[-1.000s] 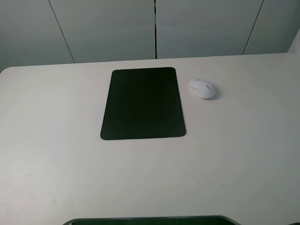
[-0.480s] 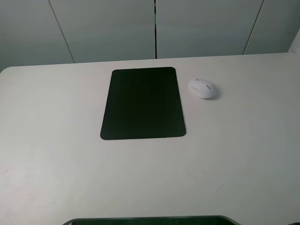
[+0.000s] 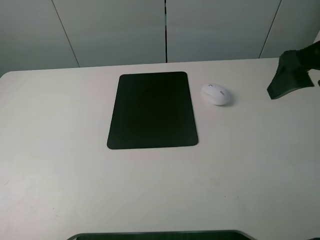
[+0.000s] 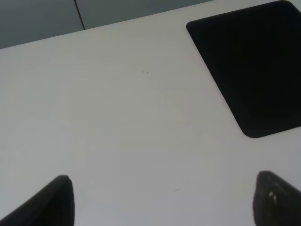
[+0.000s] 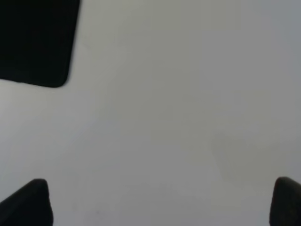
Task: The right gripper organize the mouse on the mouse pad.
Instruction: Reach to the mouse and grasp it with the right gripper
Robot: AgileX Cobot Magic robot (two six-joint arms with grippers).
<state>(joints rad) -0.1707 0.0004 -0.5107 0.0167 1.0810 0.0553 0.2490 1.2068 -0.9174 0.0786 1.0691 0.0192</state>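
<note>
The white mouse [image 3: 216,94] lies on the white table [image 3: 160,185], just right of the black mouse pad [image 3: 152,110] and apart from it. My right gripper [image 3: 288,76] shows as a dark shape at the right edge of the exterior view, right of the mouse and above the table. In the right wrist view it [image 5: 157,205] is open and empty, with a corner of the pad [image 5: 37,42] ahead and no mouse in sight. My left gripper [image 4: 164,200] is open and empty over bare table, with the pad [image 4: 254,66] ahead; it does not show in the exterior view.
Grey wall panels [image 3: 165,30] stand behind the table's far edge. A dark curved edge [image 3: 160,235] runs along the bottom of the exterior view.
My right gripper has come into the exterior view at the right edge. The mouse and pad have not moved.
</note>
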